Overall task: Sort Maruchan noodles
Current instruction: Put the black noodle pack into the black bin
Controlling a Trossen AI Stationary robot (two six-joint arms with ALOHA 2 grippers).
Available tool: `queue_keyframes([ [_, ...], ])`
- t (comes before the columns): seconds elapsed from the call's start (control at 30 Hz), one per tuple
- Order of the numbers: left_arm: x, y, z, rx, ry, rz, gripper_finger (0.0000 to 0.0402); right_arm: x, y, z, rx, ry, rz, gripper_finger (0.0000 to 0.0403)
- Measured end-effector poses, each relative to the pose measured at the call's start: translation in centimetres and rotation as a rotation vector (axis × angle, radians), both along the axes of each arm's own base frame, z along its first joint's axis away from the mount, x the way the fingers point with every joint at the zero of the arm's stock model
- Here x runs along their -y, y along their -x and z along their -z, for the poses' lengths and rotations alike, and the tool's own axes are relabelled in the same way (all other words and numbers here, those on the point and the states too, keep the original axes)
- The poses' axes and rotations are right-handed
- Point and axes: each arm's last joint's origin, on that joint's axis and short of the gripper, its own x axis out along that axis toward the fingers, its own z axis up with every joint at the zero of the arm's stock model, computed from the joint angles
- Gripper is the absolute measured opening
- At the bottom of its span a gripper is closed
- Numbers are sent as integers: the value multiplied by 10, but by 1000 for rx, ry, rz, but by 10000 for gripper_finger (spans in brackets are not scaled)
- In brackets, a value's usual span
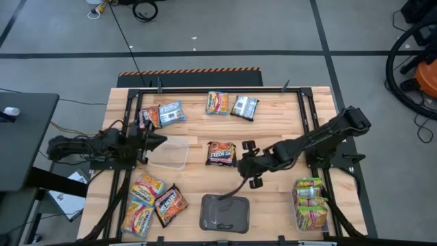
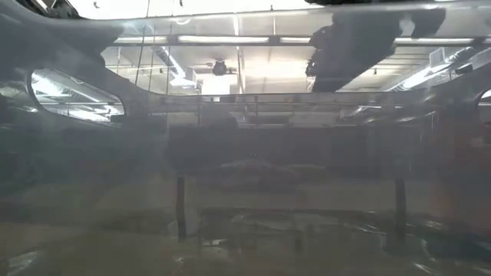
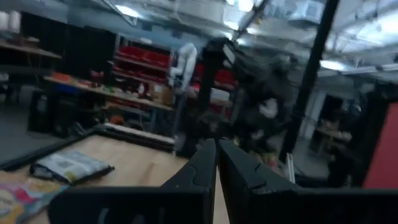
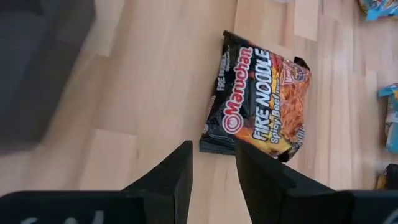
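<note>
A black Maruchan Fire Noodle packet (image 1: 221,154) (image 4: 261,102) lies flat at the table's middle. My right gripper (image 1: 244,164) (image 4: 211,165) is open and hovers just right of it, with its fingers pointing at the packet's near edge and apart from it. My left gripper (image 1: 156,140) (image 3: 216,158) is shut and waits at the left, beside a clear tub (image 1: 171,152). More packets lie along the far edge (image 1: 217,102), at the near left (image 1: 147,201), and as a yellow-green stack at the near right (image 1: 311,201).
A grey rounded tray (image 1: 224,213) sits at the near edge, below my right gripper. A blue-silver packet (image 1: 171,111) (image 3: 71,163) and an orange-red one (image 1: 150,116) lie far left. A black frame (image 1: 300,96) borders the table. The low view is hazed over.
</note>
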Motion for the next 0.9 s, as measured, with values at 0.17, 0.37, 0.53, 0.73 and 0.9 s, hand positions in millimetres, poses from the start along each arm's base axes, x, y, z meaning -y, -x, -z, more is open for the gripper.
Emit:
queue_keyframes([
  [0.17,2,-8,-1,-33,15,26,8,-1,7,-18,66,-17,0,128],
  [0.37,3,-32,-20,-165,-4,-4,6,3,15,-35,141,-6,39,128],
  [0.53,2,-63,-33,-284,-29,-75,6,5,23,-42,162,-24,93,128],
  [0.73,6,-115,-43,-451,-56,-39,6,-1,48,-40,83,-48,133,128],
  [0.9,8,-164,-39,-558,-126,-27,10,-11,69,-38,100,-122,202,128],
])
